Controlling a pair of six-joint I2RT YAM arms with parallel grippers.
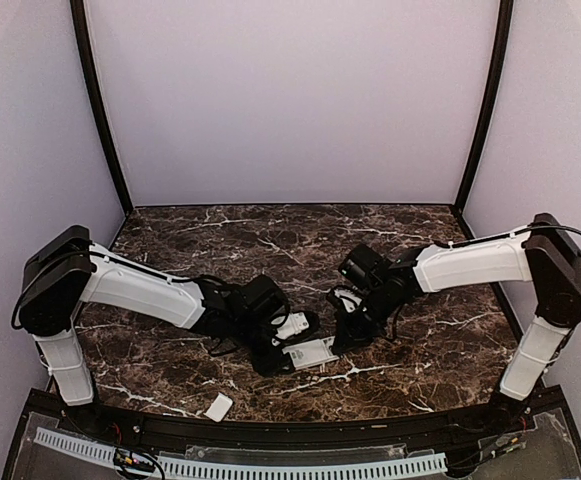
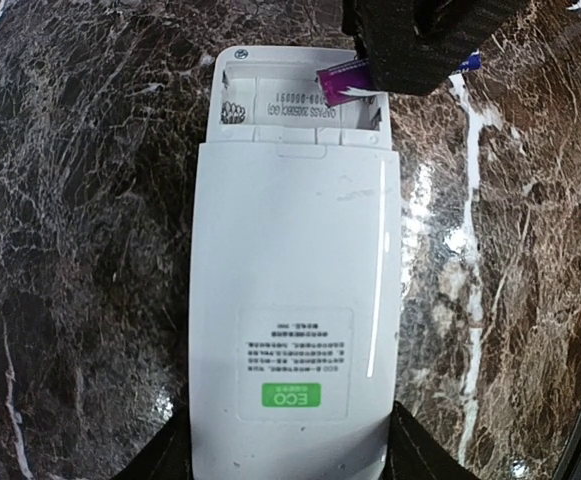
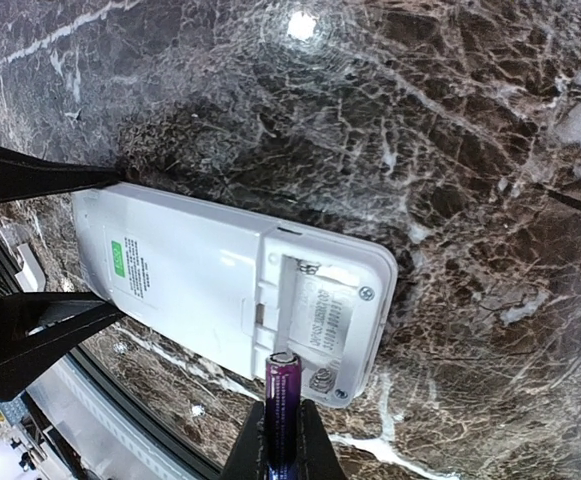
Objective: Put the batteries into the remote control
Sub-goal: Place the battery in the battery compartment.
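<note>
Black right gripper (image 3: 282, 450) is clenched on the purple battery (image 3: 281, 385), whose free tip sits at the open battery bay (image 2: 290, 105). We cannot tell whether it touches the bay floor. The battery enters tilted, not flat along its slot. The bay is at the right end of the remote control (image 2: 295, 300), which lies face down on the marble table (image 2: 70, 250), centre and near, between the two arms. The left gripper (image 2: 290, 458) straddles the remote's left end with a finger on each long side. We cannot tell whether it is actually clamping or just flanking.

The cover plate (image 1: 219, 406) lies apart by the near edge, left of centre. We do not see the second battery clearly.

We judge the risks as follows:
- The tilted battery could jam on the bay wall or skip off the spring contact (image 2: 232, 112).
- A push could slide the remote if the left grip is loose.
- The battery could pivot between the pads.
- Polarity is unreadable, so it could go in reversed.
</note>
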